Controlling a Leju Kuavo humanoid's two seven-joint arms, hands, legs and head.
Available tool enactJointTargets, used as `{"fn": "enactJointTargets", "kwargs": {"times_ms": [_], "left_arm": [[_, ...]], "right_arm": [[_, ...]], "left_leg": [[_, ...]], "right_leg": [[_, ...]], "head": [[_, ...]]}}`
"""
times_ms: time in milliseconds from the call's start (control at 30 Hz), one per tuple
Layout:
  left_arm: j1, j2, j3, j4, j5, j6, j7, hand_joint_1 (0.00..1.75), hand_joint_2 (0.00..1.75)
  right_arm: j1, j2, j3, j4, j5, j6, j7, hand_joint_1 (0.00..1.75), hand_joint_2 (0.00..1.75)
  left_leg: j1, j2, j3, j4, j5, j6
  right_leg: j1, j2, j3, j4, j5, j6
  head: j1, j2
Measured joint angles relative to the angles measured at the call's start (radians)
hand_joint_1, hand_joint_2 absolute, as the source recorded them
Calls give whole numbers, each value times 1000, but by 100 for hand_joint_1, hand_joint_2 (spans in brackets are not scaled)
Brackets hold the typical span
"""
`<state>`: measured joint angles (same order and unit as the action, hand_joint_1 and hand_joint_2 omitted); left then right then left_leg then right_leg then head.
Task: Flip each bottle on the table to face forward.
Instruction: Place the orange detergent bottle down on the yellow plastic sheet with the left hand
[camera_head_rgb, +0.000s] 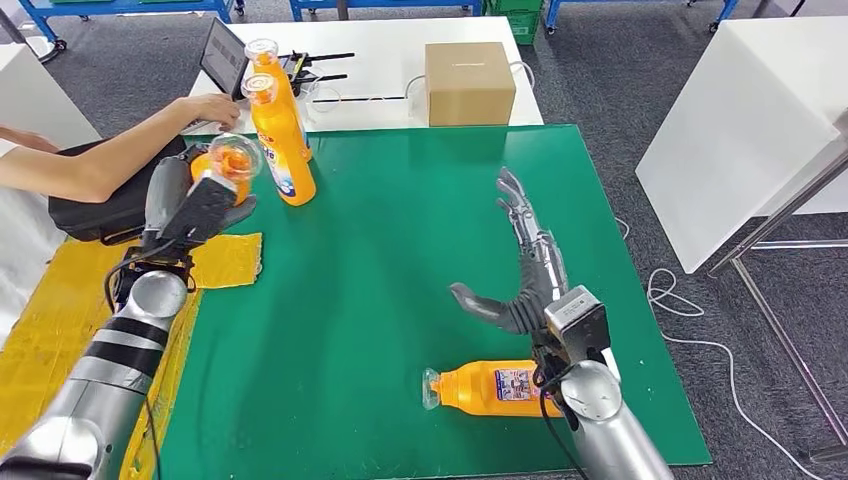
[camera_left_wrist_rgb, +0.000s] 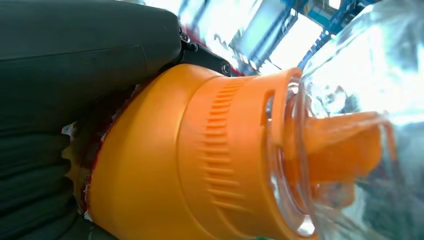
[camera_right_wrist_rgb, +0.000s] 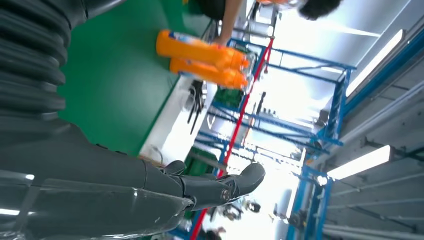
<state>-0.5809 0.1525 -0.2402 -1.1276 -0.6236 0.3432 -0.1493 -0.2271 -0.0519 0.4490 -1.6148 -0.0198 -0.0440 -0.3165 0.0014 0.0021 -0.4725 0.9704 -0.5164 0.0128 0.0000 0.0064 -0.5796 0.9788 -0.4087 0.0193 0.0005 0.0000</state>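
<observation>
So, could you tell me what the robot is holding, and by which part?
The left robot hand grips an orange bottle by its body, below the capped neck. The right robot hand holds nothing.

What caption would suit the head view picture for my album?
Left hand holds an orange bottle beside two standing bottles; right hand open above one lying on the green mat.

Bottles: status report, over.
Left hand grips an orange bottle. Right hand open, above the lying bottle. Two bottles upright; a person's arm beside them.
</observation>
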Motion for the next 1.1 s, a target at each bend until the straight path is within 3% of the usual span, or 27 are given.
{"fn": "enactJointTargets", "kwargs": {"times_ms": [133,233,500,1100], "left_arm": [[-57,28,-70,156,-395,63,102,175,175],[-64,37,-112,258,-526,72,133,175,175],[-74,42,-150,360,-536,76,140,175,175],[-83,43,-170,398,-536,76,140,175,175]], "right_arm": [[8,-13,-45,-22,11,18,-13,0,175],[22,-19,-76,-34,17,34,-18,0,175],[35,-23,-99,-46,19,39,-19,0,175],[36,-25,-103,-50,19,40,-19,0,175]], "left_leg": [[0,0,1,0,0,0],[0,0,0,0,0,0],[0,0,-1,0,0,0],[0,0,0,0,0,0]], "right_leg": [[0,0,0,0,0,0],[0,0,0,0,0,0],[0,0,0,0,0,0],[0,0,0,0,0,0]], "head": [[0,0],[0,0],[0,0],[0,0]]}}
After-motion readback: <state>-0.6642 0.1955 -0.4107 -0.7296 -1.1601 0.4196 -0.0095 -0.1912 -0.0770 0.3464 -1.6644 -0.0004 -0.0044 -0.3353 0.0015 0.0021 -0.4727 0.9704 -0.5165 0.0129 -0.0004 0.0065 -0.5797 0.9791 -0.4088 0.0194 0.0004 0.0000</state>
